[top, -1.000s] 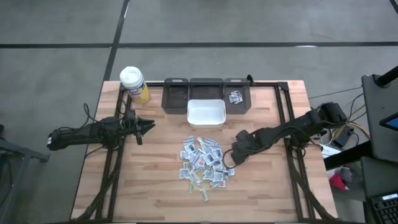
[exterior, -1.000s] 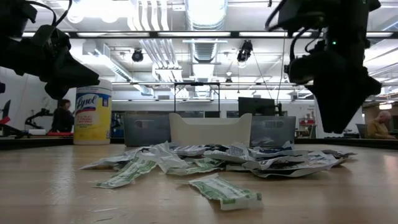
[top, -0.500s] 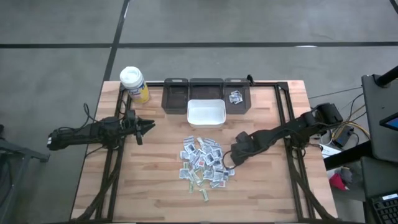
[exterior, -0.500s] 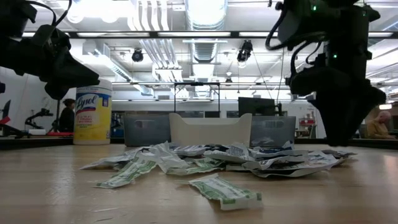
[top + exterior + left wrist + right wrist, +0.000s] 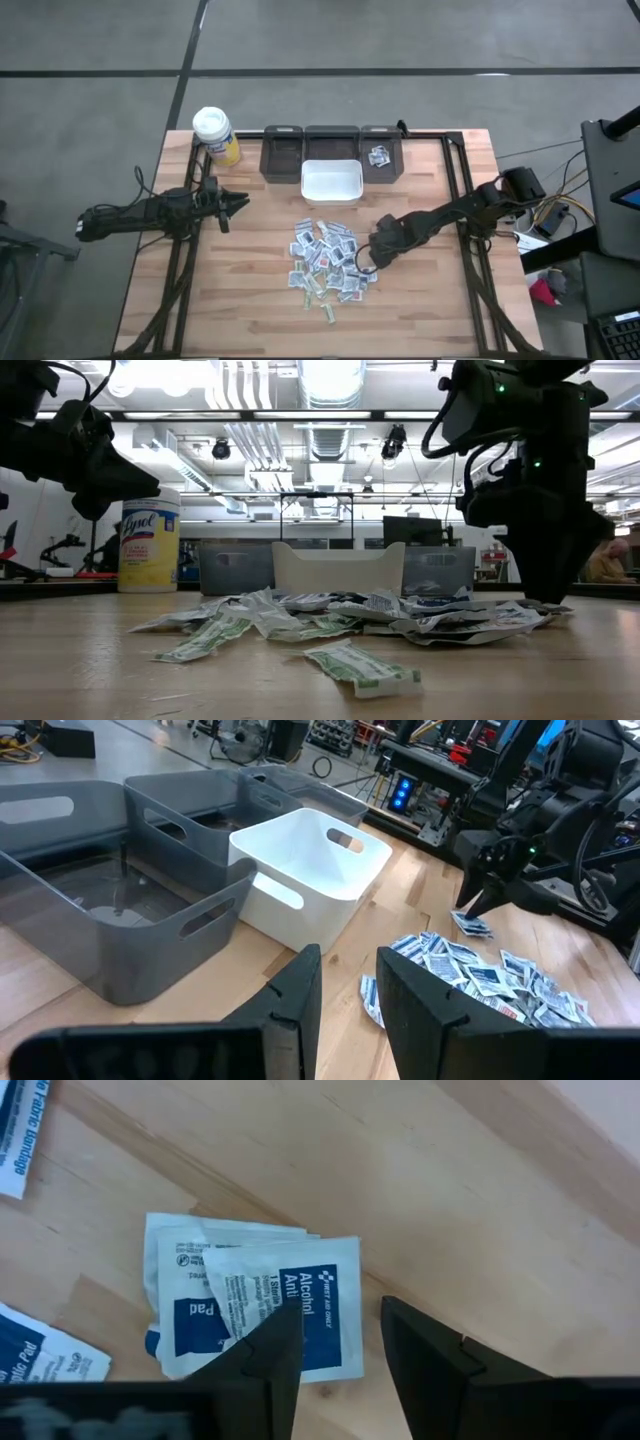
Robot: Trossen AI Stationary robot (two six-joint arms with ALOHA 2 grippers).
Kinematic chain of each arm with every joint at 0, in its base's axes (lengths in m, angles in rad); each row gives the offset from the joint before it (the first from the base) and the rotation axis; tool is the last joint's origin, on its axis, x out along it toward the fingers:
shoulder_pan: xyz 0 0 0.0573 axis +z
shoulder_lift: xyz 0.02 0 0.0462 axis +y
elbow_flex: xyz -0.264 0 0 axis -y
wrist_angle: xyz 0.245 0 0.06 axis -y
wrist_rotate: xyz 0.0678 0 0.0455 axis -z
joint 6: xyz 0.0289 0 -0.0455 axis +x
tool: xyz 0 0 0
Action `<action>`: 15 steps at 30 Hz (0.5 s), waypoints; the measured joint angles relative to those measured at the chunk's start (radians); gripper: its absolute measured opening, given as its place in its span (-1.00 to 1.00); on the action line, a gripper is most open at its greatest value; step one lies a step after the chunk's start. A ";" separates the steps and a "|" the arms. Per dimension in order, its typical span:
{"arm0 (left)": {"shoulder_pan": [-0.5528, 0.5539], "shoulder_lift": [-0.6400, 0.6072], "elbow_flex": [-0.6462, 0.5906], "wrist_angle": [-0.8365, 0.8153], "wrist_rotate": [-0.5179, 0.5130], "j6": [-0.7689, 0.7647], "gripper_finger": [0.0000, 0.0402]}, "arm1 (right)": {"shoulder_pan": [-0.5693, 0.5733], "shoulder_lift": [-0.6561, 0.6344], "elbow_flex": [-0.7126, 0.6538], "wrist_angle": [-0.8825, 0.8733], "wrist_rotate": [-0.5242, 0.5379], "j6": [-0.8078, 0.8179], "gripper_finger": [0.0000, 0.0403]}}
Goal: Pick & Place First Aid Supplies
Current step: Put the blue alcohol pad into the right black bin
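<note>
Your right end effector (image 5: 368, 256) sits low at the right edge of the first aid supplies (image 5: 326, 258) heaped mid-table (image 5: 250, 300), fingers parted over an alcohol pad packet (image 5: 290, 1305), apparently not gripping it. Your left end effector (image 5: 240, 201) waits, slightly open, empty.

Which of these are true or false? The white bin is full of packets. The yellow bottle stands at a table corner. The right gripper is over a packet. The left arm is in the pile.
1. The white bin is full of packets: false, it looks empty.
2. The yellow bottle stands at a table corner: true.
3. The right gripper is over an alcohol pad packet: true, jaws open astride its edge.
4. The left gripper is in the pile of packets: false, it waits apart, open.
</note>
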 joint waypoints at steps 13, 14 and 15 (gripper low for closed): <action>0.000 0.005 0.000 0.000 0.000 0.000 -0.53 | 0.000 -0.002 -0.010 0.023 0.002 -0.003 -0.61; 0.000 0.005 0.000 0.000 0.000 0.000 -0.53 | 0.000 -0.002 -0.010 0.025 0.002 -0.002 -0.65; 0.000 0.005 0.000 0.000 0.000 0.000 -0.53 | 0.000 -0.002 -0.010 0.025 0.002 0.001 -0.69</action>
